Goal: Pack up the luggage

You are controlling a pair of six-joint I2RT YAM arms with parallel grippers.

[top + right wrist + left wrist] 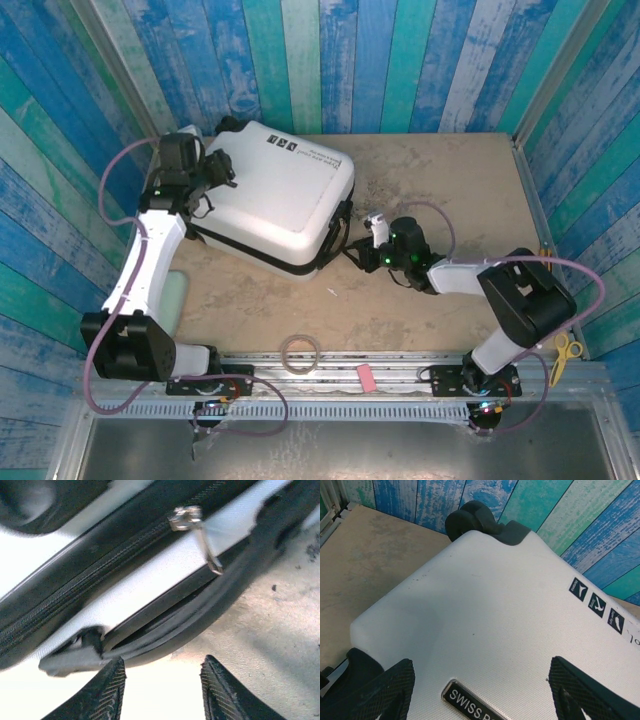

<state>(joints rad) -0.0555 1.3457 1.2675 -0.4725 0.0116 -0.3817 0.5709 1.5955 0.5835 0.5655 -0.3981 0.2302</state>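
Luggage [275, 195] lies flat and closed on the left-rear part of the table [450, 190], skewed to its edges. Long axis runs rear-left to front-right, wheeled end toward the left wall, carry handle [190, 625] toward the right arm. Badge [470, 705] reads "SWISS", rest cut off; three black label marks [596, 605], wording unreadable. Left gripper [480, 667] spread wide over the white shell, holding nothing. Right gripper [161, 677] partly open, empty, just short of the handle.

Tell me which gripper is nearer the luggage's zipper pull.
Right. The right gripper faces the zipper pull from just beside it; the left gripper is over the opposite, wheel-end corner of the luggage.
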